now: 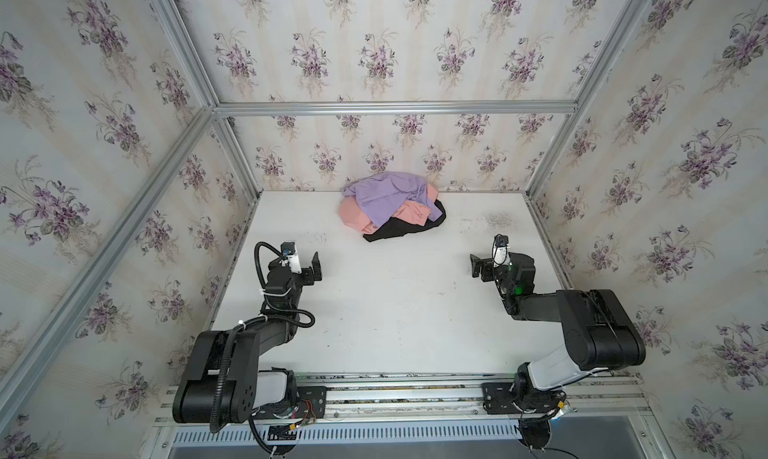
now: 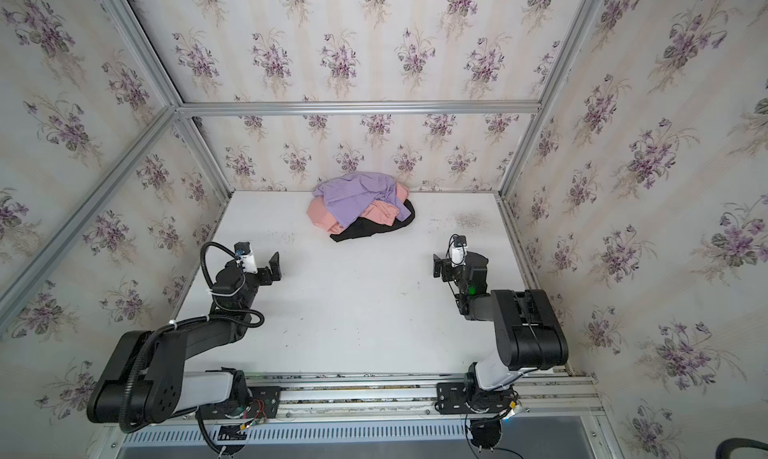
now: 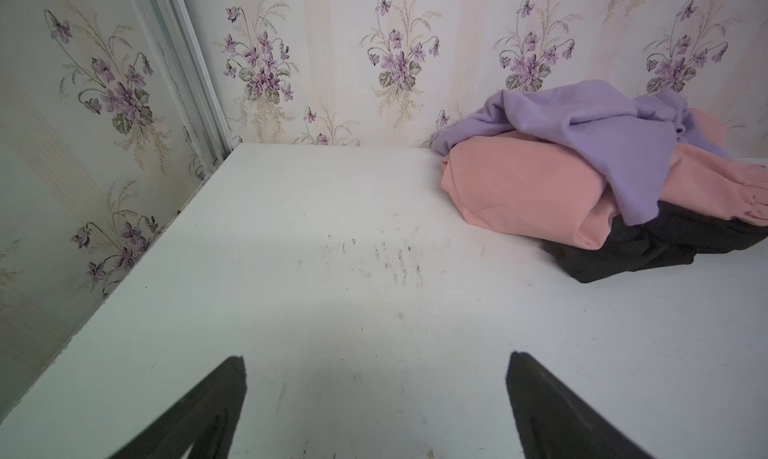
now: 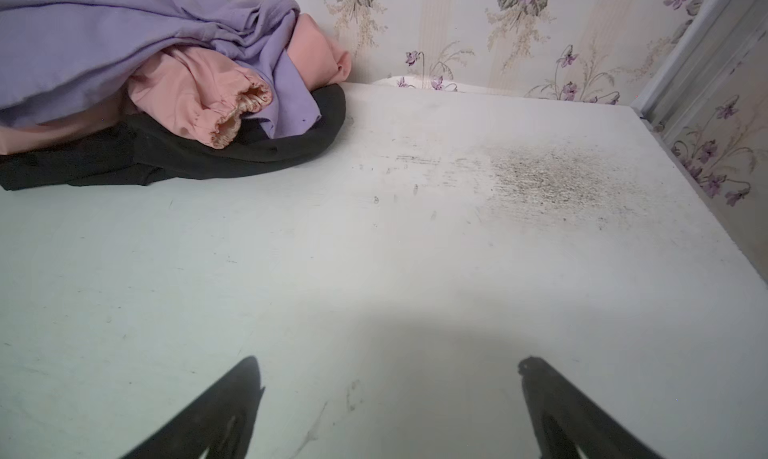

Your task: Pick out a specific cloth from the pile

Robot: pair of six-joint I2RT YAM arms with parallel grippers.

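Observation:
The pile point(image 1: 392, 205) lies at the back middle of the white table point(image 1: 395, 311), against the rear wall. The cloth point(image 1: 395, 230), plain black, is at the bottom, and its front edge sticks out toward me. A salmon-pink garment point(image 1: 353, 215) rests on it, and a lilac garment point(image 1: 386, 195) is draped on top. The left wrist view shows the cloth point(image 3: 665, 245) under the pink fold, and so does the right wrist view point(image 4: 166, 157). My left gripper point(image 1: 316, 266) point(image 3: 376, 365) hovers open, front-left of the pile. My right gripper point(image 1: 473, 265) point(image 4: 388, 369) hovers open, front-right of it. Neither holds anything.
Floral-papered walls and aluminium frame posts point(image 1: 237, 161) close in the table on three sides. A dark scuffed patch point(image 4: 552, 178) marks the table right of the pile. Both arm bases sit on the rail point(image 1: 399, 394) along the front edge.

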